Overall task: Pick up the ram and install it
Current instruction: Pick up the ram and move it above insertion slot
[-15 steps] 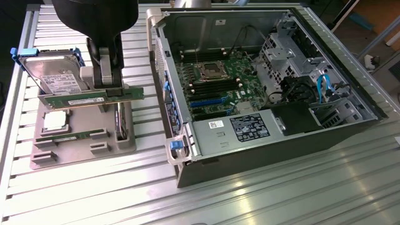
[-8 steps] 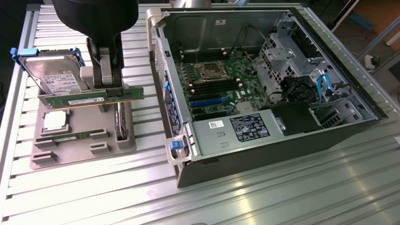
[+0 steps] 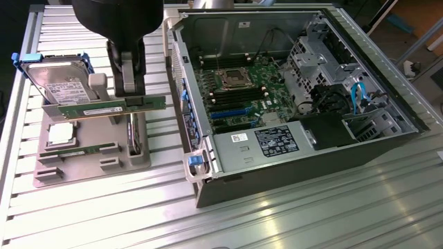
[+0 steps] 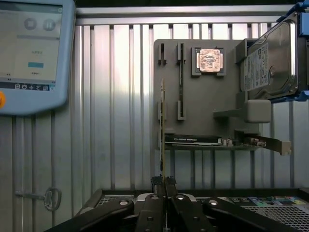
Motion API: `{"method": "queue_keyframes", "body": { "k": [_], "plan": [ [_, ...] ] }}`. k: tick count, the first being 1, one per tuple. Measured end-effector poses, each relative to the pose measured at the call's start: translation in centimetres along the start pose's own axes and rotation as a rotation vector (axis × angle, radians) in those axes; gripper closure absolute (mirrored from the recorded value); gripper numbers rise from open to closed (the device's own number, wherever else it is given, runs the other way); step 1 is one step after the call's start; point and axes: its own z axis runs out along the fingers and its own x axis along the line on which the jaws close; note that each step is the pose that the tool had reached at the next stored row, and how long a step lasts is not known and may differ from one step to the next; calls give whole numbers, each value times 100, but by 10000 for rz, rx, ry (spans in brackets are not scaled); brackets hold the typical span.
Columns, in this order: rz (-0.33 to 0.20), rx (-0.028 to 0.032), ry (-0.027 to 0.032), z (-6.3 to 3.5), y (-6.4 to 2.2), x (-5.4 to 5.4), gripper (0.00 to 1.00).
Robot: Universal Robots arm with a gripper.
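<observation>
The big open black computer case (image 3: 291,174) lies off to the exterior view's right of the gripper, its green motherboard (image 3: 242,88) facing up. Below the gripper sits the grey plastic parts tray (image 3: 76,168), with a silver hard drive (image 3: 59,85) standing close by. The black gripper (image 3: 128,94) pinches the long green ram stick (image 3: 83,110) by its upper edge. The stick hangs level under the fingertips, one end pointing toward the case.
</observation>
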Motion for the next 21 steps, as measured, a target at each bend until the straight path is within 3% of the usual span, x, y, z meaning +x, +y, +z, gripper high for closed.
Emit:
{"method": "queue_keyframes", "body": {
  "k": [21],
  "plan": [
    [0, 0, 0, -28, -441, -5, 88]
  ]
}}
